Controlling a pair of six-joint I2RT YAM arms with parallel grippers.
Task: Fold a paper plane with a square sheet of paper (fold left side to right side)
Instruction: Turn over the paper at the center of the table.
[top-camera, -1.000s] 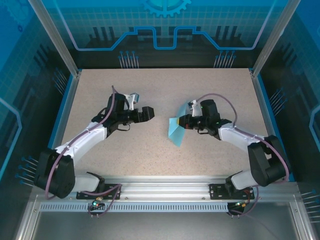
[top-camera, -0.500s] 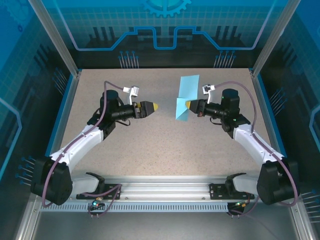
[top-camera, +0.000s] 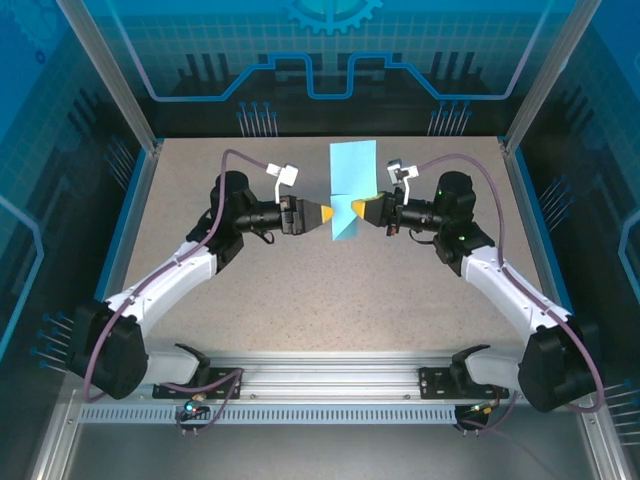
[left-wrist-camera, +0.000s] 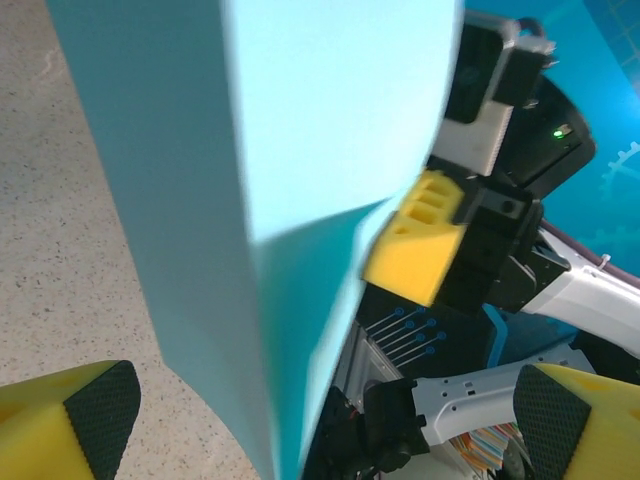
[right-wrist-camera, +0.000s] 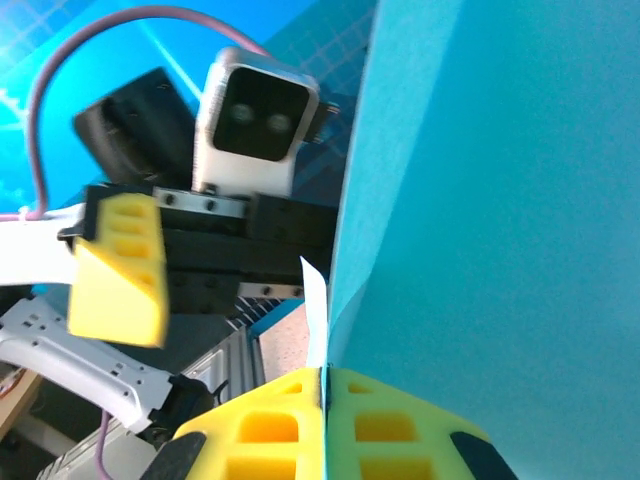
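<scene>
- Right tool (top-camera: 356, 208) clamped on the square sheet of paper (top-camera: 352, 170), now lifted upright above the desk (top-camera: 250, 290).
- Left tool (top-camera: 324, 214), jaws apart, has moved in beside it; regrip looks next.

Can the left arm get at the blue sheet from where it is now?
Probably yes. The left tool is open and right beside the blue sheet, which the right tool holds pinched upright. Nothing stands between them; the left wrist view has the sheet ahead between its fingers.
</scene>
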